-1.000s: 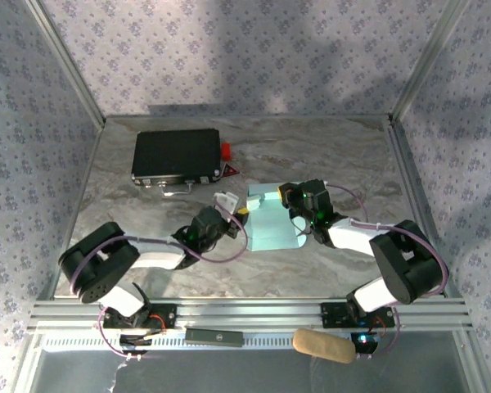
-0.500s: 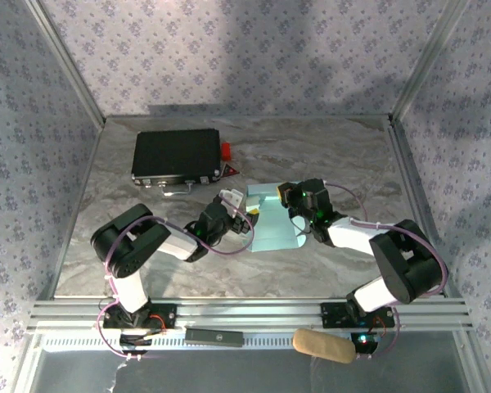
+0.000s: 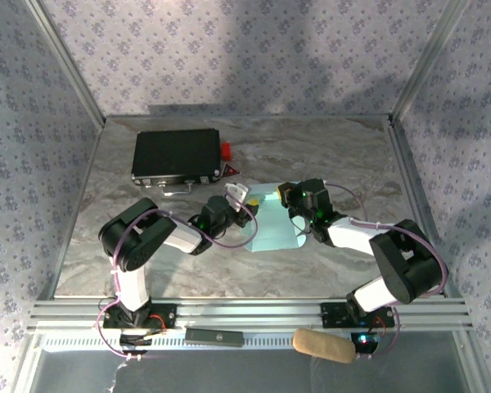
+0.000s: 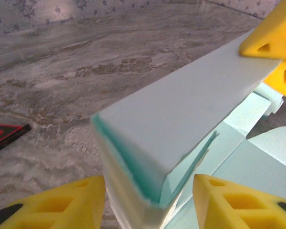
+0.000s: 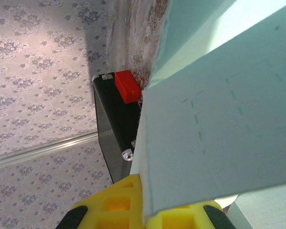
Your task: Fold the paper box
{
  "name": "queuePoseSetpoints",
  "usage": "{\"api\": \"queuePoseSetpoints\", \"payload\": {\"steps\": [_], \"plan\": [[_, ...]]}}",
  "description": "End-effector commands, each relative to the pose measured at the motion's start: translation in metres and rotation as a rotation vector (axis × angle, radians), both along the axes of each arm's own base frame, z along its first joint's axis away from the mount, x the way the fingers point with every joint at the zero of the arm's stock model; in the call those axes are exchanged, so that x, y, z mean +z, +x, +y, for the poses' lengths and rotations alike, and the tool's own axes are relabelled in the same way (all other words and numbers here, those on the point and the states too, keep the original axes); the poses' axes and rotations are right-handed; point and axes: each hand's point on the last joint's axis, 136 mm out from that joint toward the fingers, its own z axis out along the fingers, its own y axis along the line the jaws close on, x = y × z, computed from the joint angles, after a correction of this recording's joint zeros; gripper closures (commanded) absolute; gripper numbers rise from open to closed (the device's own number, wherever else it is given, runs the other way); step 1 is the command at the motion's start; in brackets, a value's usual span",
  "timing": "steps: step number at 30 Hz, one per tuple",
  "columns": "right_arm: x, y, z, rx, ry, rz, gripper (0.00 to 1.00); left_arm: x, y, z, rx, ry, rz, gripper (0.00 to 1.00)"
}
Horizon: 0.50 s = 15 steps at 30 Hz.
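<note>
Left wrist cam shows the paper box [image 4: 181, 124] with its raised fold between my left hand's [image 4: 148, 191] spread fingers; from above it's just pale card mid-desk [image 3: 147, 262]. My right hand [image 5: 145, 210] is pinched on a card edge, and the card hides much of the black case [image 5: 109, 129]

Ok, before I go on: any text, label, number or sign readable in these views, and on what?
No readable words or numbers anywhere.
paper box: blank, only printed dashed lines.
black case: no legible label.
red tag: a white star mark, no text.
dark bar on the front rail: a mark too small to read.
</note>
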Motion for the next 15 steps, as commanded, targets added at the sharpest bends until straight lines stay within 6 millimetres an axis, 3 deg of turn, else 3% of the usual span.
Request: {"api": "queuePoseSetpoints", "payload": {"steps": [1, 5, 15], "plan": [[-0.052, -0.023, -0.004, 0.05, -0.108, 0.164, 1.0, 0.01, 0.008, -0.013, -0.03, -0.018, -0.02, 0.5], [-0.051, -0.022, -0.003, 0.052, -0.104, 0.162, 1.0, 0.006, 0.015, -0.014, -0.014, -0.022, -0.004, 0.66], [-0.051, -0.021, 0.001, 0.058, -0.1, 0.162, 1.0, 0.005, 0.022, -0.023, 0.042, -0.03, 0.006, 0.73]]}}
